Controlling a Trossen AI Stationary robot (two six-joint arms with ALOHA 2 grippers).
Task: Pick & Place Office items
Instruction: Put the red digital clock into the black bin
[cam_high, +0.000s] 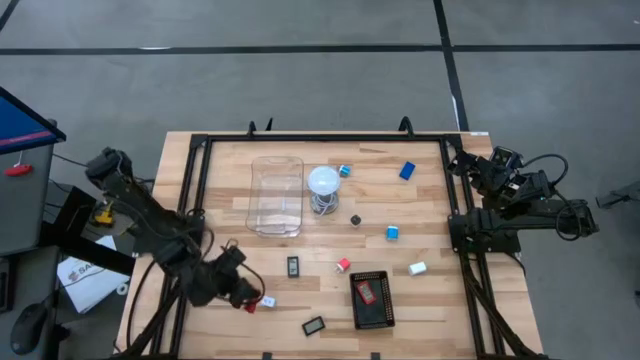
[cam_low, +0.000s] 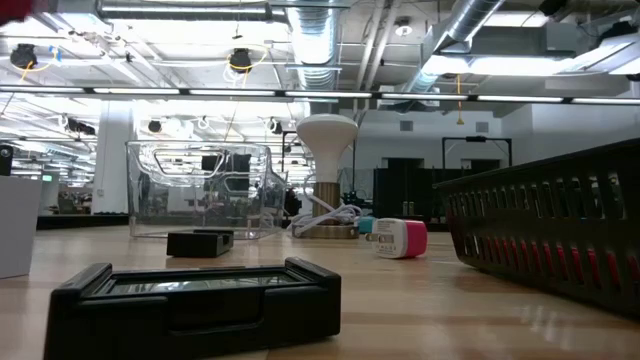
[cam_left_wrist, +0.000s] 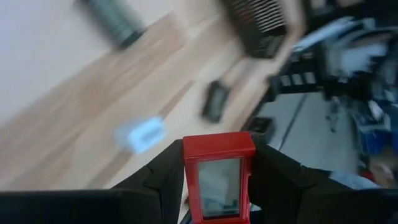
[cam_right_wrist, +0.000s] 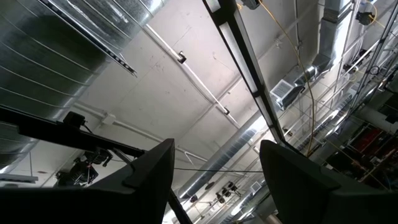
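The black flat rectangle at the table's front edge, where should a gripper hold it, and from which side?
The black flat rectangle lies flat and clear of neighbours, so probably come straight down from above and pinch across its two long edges, the narrower span.

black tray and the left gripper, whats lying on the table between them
In the high view, a flat black rectangle lies on the wood between the left gripper, shut on a red rectangle, and the black tray.

Red rect. w/ pale label (cam_left_wrist: 218, 177) betw. dark left gripper (cam_left_wrist: 217, 186) fingers; black mesh tray (cam_high: 372, 318) lower centre; clear box (cam_high: 277, 195); pale wood table (cam_high: 230, 165); blue block (cam_high: 407, 171) upper right.
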